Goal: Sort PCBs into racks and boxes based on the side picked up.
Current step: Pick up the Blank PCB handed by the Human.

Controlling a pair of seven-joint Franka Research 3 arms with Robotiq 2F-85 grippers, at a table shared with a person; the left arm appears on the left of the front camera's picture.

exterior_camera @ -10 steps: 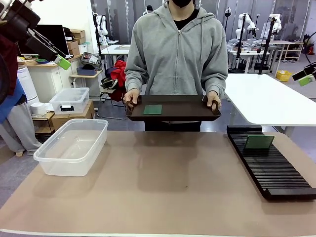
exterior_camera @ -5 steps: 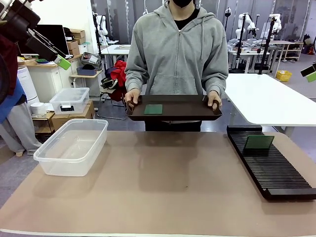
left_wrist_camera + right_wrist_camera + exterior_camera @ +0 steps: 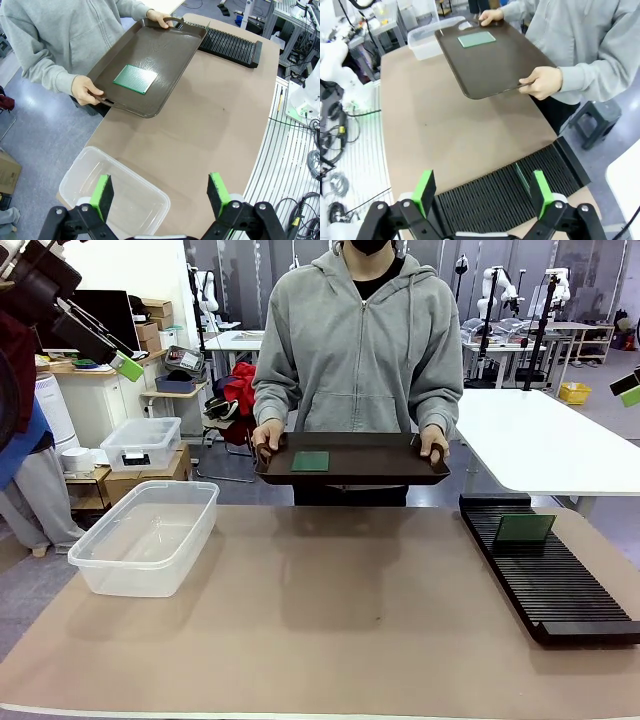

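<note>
**One PCB on tray, one in rack — both sets of fingers wide**

PCB no. 1 (image 3: 310, 461) lies flat, green side up, on the dark brown tray (image 3: 380, 455), toward the tray's left half. A person holds the tray level at the middle of the far edge of the counter (image 3: 330, 620), w/ a hand (image 3: 267, 436) at each end handle.

PCB no. 2 (image 3: 525, 529) stands upright in a slot near the far end of the black rack (image 3: 570, 600). The rack runs along the counter's right edge, starting by the far right corner.

The clear tub (image 3: 140, 550) sits by the left edge, far half.

Up high over the tub, the left fingers (image 3: 103, 195) are spread wide w/ nothing btwn them. Same for the right fingers (image 3: 540, 192) — wide apart, holding nothing, high over the rack.
</note>
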